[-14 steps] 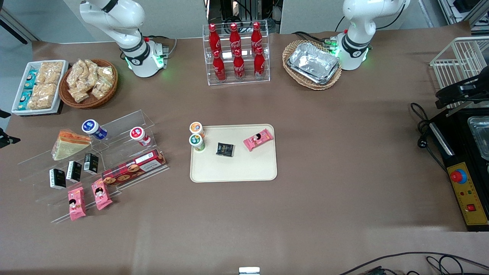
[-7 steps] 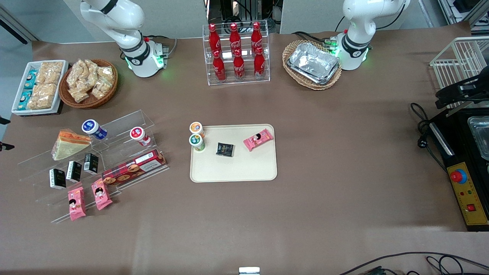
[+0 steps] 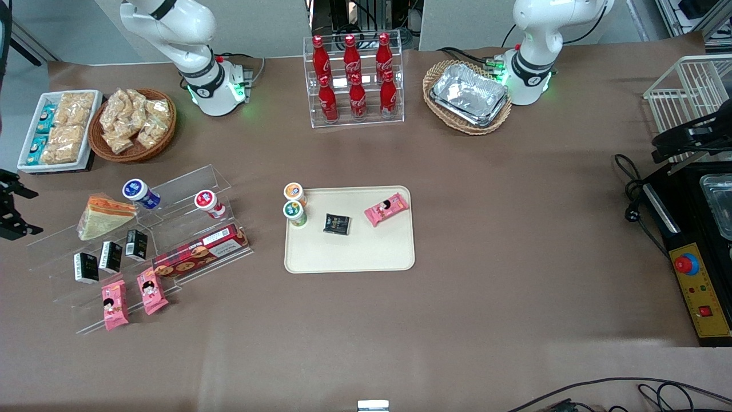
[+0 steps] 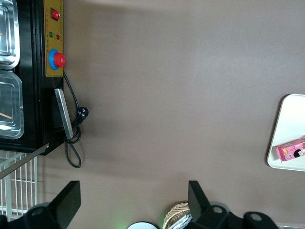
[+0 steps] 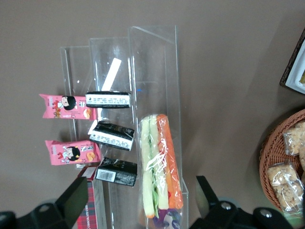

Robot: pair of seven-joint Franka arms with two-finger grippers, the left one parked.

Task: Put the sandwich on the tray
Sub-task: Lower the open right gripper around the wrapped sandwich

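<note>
The sandwich (image 3: 103, 216), a wrapped wedge with pale bread and orange and green filling, lies on the top step of a clear acrylic stand (image 3: 171, 229) toward the working arm's end of the table. In the right wrist view the sandwich (image 5: 159, 167) lies between my spread fingers. My right gripper (image 5: 140, 205) is open and empty, above the sandwich and apart from it; in the front view the gripper (image 3: 14, 209) shows at the frame edge beside the stand. The cream tray (image 3: 349, 252) lies mid-table and also shows in the left wrist view (image 4: 290, 133).
On the tray are two small cups (image 3: 294, 212), a black packet (image 3: 337, 224) and a pink packet (image 3: 387, 209). The stand also holds black boxes (image 5: 113, 134), pink packets (image 5: 69, 151), a red biscuit box (image 3: 200, 252) and two cups. A wicker basket (image 5: 281, 167) is beside the stand.
My right gripper has come into the front view at the working arm's edge, beside the stand. The sandwich and the tray have not moved.
</note>
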